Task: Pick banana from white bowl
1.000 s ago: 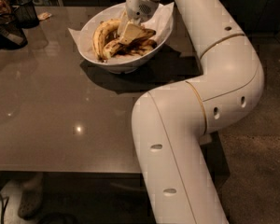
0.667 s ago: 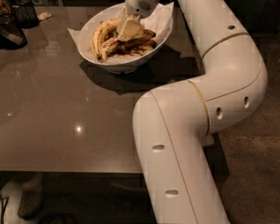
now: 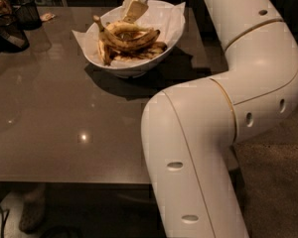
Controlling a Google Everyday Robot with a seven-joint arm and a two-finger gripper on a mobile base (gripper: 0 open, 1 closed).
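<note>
The white bowl (image 3: 139, 67), lined with crinkled white paper (image 3: 171, 21), stands at the far side of the brown table (image 3: 64, 113). Several overripe bananas lie in it. One long, brown-streaked banana (image 3: 131, 37) sits on top of the pile with its dark stem pointing up and left. My gripper (image 3: 130, 15) comes down from the top edge over the bowl, its beige fingers (image 3: 135, 8) closed on the upper middle of this banana. The banana looks raised a little above the others. My white arm (image 3: 223, 118) fills the right side of the view.
A black mesh cup (image 3: 28, 12) stands at the table's far left corner. A dark holder stands on the table beside it. A shoe (image 3: 32, 213) shows on the floor under the near left edge.
The gripper has risen from deep in the bowl to just above the pile. The top banana has come up with it, its stem now sticking up at the left.
</note>
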